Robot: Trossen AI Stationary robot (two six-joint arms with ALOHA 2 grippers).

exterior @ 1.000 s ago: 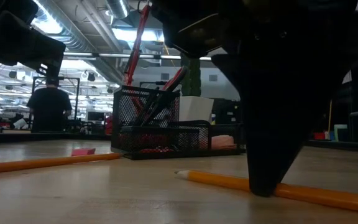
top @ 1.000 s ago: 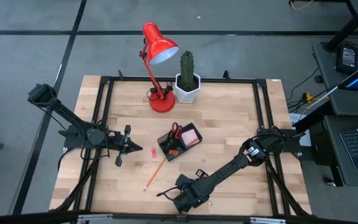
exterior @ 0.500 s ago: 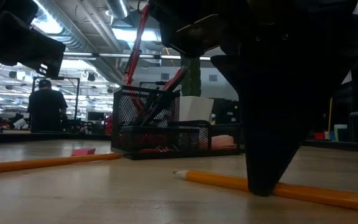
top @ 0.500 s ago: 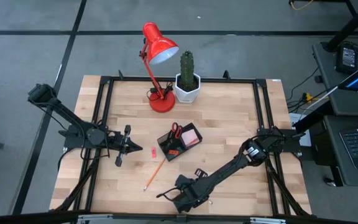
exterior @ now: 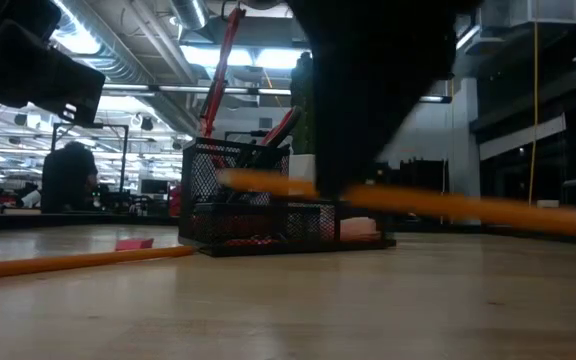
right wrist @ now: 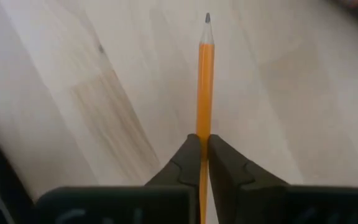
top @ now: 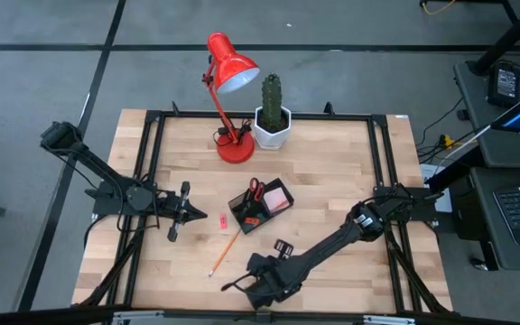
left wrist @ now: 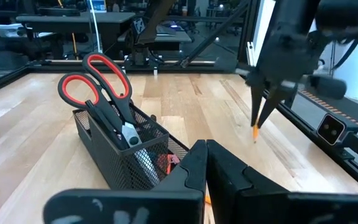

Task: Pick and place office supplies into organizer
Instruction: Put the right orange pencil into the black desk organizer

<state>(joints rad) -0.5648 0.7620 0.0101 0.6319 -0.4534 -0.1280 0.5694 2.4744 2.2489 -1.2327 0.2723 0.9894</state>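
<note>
Two pencils (top: 225,253) (right wrist: 204,87), one organizer (top: 262,204), one scissors (left wrist: 98,81)

Right gripper (top: 242,285) now lifts off the table with a pencil (exterior: 438,203) clamped between its fingers; a second ago the pencil lay flat on the wood under it. The gripper also shifts slightly left along the near edge of the table (top: 332,199).

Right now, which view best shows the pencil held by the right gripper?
The right wrist view: the pencil runs sharp from the right gripper to its tip. The low view shows it blurred above the table, the left wrist view only its distant tip, and the high view hardly shows it.
</note>
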